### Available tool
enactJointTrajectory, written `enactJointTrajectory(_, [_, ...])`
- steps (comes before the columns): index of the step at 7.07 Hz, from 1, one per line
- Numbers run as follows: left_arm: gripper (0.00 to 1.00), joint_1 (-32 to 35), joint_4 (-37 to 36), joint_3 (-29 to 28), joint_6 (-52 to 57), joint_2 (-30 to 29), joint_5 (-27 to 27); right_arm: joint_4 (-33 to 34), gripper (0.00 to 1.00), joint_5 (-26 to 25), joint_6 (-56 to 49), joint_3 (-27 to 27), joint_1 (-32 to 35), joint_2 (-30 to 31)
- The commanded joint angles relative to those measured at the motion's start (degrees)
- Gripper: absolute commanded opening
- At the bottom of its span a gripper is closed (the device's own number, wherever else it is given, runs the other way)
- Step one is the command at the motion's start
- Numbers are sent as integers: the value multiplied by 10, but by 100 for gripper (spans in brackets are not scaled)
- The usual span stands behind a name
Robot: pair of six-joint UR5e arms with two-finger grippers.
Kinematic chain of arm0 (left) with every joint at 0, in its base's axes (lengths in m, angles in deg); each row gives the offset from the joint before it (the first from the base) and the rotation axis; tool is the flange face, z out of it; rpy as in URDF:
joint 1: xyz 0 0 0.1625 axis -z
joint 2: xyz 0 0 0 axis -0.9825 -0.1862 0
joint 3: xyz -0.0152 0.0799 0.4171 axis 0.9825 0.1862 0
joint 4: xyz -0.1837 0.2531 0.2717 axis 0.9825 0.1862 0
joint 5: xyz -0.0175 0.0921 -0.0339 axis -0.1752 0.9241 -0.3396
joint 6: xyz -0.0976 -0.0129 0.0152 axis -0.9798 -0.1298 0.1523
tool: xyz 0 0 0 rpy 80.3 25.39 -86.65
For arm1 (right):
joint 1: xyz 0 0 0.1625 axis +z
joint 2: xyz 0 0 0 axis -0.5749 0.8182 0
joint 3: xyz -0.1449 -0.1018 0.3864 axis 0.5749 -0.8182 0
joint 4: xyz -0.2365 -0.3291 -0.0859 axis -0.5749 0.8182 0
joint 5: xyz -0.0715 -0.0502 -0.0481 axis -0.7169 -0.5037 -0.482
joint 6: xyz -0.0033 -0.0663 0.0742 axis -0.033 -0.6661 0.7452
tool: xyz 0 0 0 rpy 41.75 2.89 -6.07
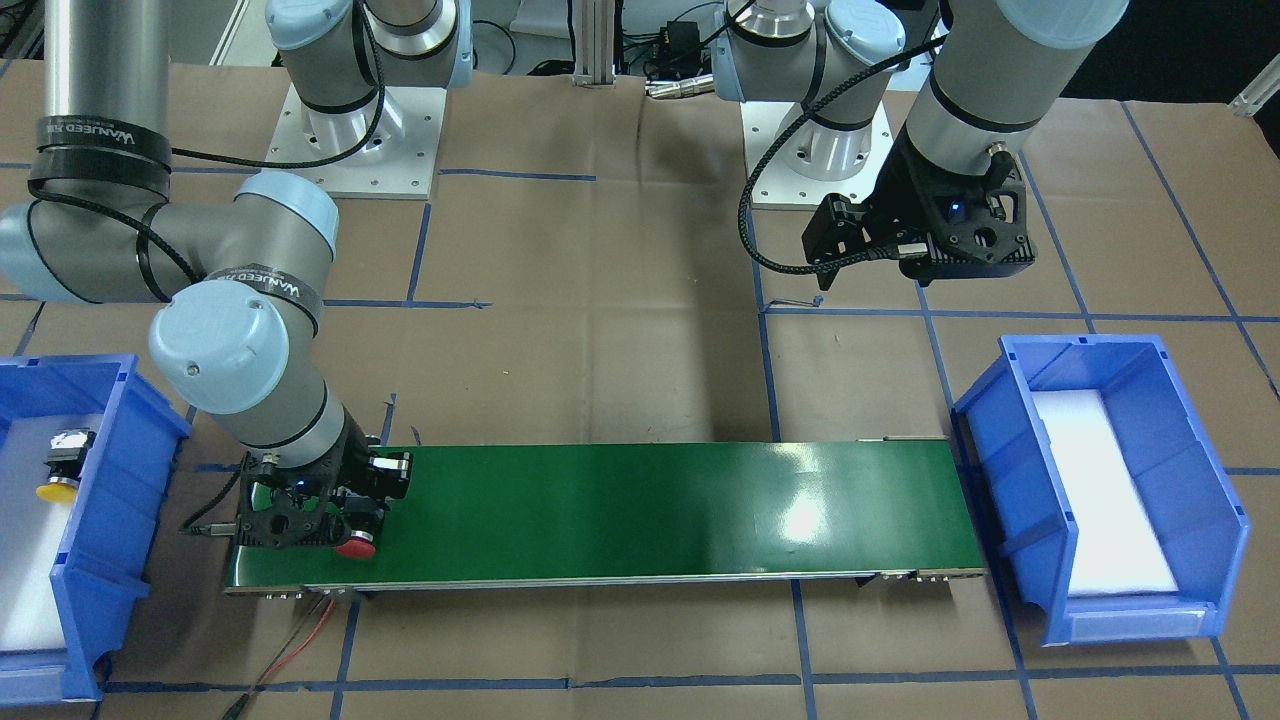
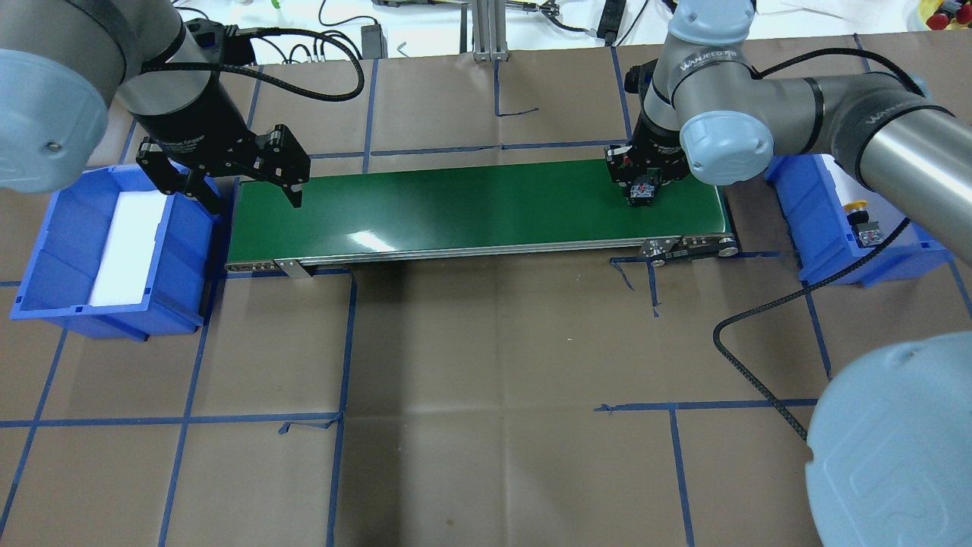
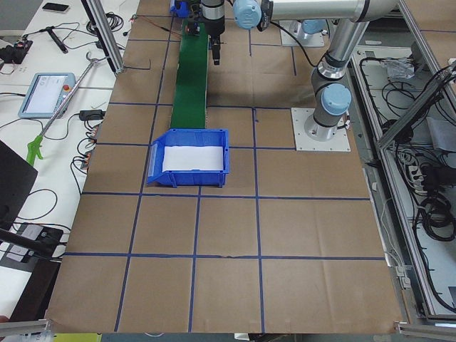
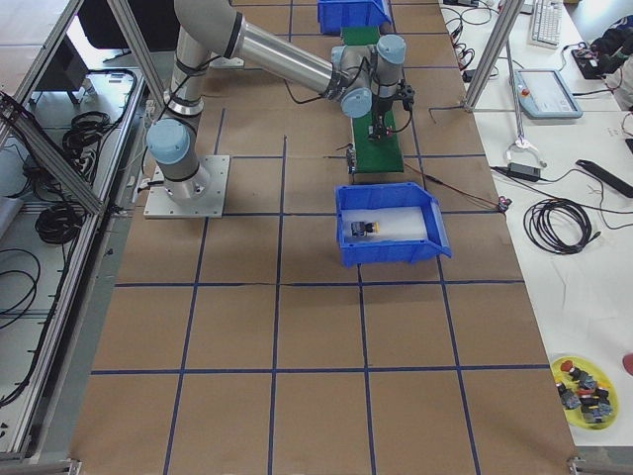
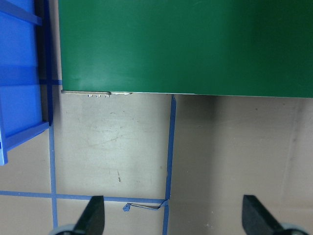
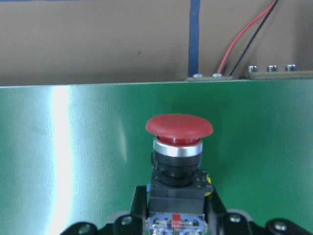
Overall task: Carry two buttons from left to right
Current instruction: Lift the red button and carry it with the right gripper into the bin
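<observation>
The red button point(image 6: 179, 142) lies with its red cap pointing away from the wrist camera, and my right gripper point(image 6: 177, 208) is shut on its black body. It hangs low over the right end of the green conveyor belt point(image 2: 471, 209); I cannot tell whether it touches the belt. From the front, the red button point(image 1: 355, 545) shows under the right gripper point(image 1: 340, 520). The yellow button point(image 2: 859, 207) lies in the right blue bin point(image 2: 805, 220), also visible as the yellow button point(image 1: 60, 468). My left gripper point(image 2: 250, 199) hangs open with nothing in it above the table beside the belt, near its left end; its fingers point(image 5: 93, 218) are spread wide.
A second blue bin point(image 2: 45, 251) with a white foam liner stands off the belt's left end. Red and black wires point(image 6: 244, 44) run past the belt's edge by the right gripper. Brown paper with blue tape lines covers the table point(image 2: 493, 380).
</observation>
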Motion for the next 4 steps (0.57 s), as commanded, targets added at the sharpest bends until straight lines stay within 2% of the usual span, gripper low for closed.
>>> enactJointTrajectory(1, [100,0,0,0,0,0,-1,-106,5,-11,-6,-42,-27,59])
enactJointTrajectory(2, [100,0,0,0,0,0,-1,-182,5,-10,-53,-80,-73,85])
enactJointTrajectory(3, [100,0,0,0,0,0,-1,-213,5,-9,-148,-115,-136,88])
enactJointTrajectory(4, [100,0,0,0,0,0,0,-211,5,-5,-214,-133,-189,80])
